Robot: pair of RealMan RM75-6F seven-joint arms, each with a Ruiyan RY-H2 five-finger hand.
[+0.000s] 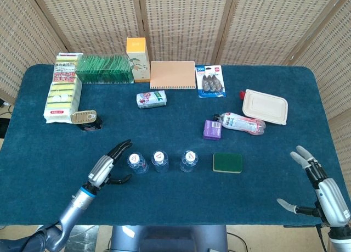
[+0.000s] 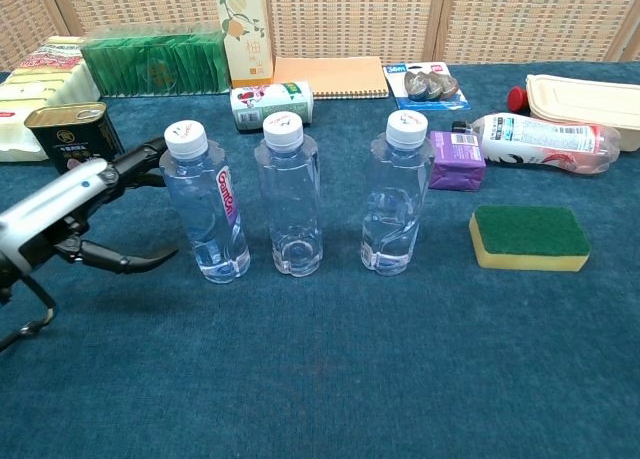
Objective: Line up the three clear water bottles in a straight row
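**Desk:** Three clear bottles stand on the blue table (image 1: 49,153) near its front edge. Where do we put the step?

**Photographer:** We see the left bottle (image 2: 205,204), the middle bottle (image 2: 289,195) and the right bottle (image 2: 396,192) roughly side by side. The left one leans, its cap tipped toward the left robot hand (image 2: 85,214). That robot hand sits just beside it, spread, holding nothing. We judge the row nearly formed but not tidy.

**Desk:** And the other arm?

**Photographer:** We find the right robot hand (image 1: 321,189) well apart at the table's right front corner, also spread and empty.

**Desk:** What does the next move call for?

**Photographer:** We think the leaning bottle needs setting upright, and the gap between middle and right bottle is wider than the other, should even spacing matter.

**Desk:** Anything in the way?

**Photographer:** We note a green sponge (image 2: 529,236) just right of the row, a purple box (image 2: 450,160) and a lying labelled bottle (image 2: 540,139) behind it, and a tin can (image 2: 72,134) behind the left robot hand. None blocks the line itself.
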